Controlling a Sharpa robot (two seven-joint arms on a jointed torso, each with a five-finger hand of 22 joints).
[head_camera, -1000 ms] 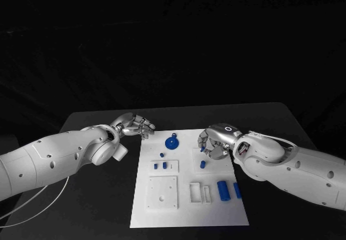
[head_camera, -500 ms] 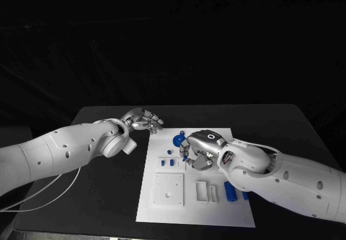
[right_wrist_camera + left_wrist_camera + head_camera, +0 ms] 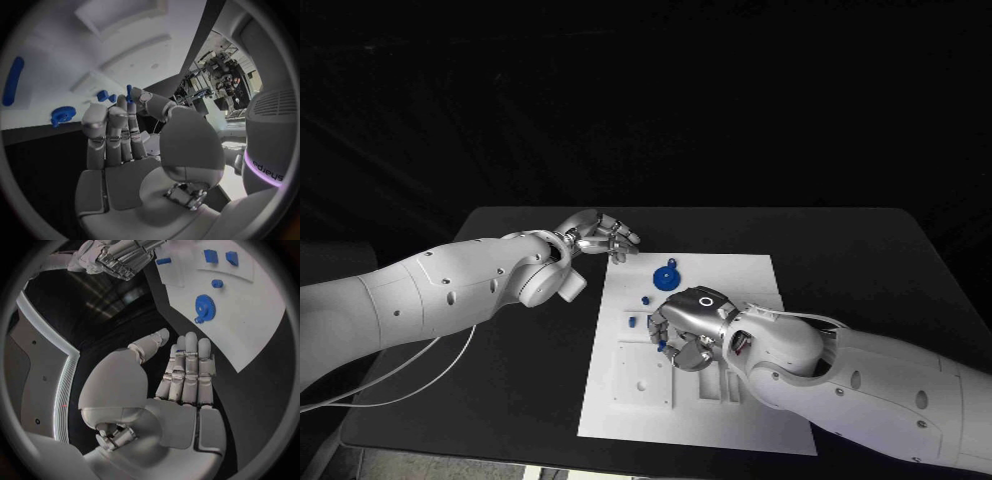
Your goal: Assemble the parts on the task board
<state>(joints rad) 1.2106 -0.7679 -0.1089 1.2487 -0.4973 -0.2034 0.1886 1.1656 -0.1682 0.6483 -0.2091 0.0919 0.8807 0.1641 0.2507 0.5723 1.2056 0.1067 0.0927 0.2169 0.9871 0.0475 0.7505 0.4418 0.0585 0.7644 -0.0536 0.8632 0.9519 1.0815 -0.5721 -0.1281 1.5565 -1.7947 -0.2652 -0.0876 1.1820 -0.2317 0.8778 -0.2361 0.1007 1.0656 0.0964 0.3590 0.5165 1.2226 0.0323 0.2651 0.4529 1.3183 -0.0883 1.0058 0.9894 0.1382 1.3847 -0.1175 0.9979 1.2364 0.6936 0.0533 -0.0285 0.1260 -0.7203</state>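
Note:
The white task board lies in the middle of the black table. My right hand hovers over the board's left middle and pinches a small blue peg between thumb and a finger. A blue gear lies near the board's far edge, also seen as the gear. Small blue parts stand in the board beside my right hand. My left hand hangs off the board's far left corner with its fingers straight and nothing in them.
A long blue cylinder lies on the board away from the hand. White raised blocks sit on the board's near left part. My right forearm covers the board's near right side. Black table lies bare to the right.
My right hand has moved with the blue peg from the board's right side to its left middle, nearer the robot. The left hand stays by the board's far left corner.

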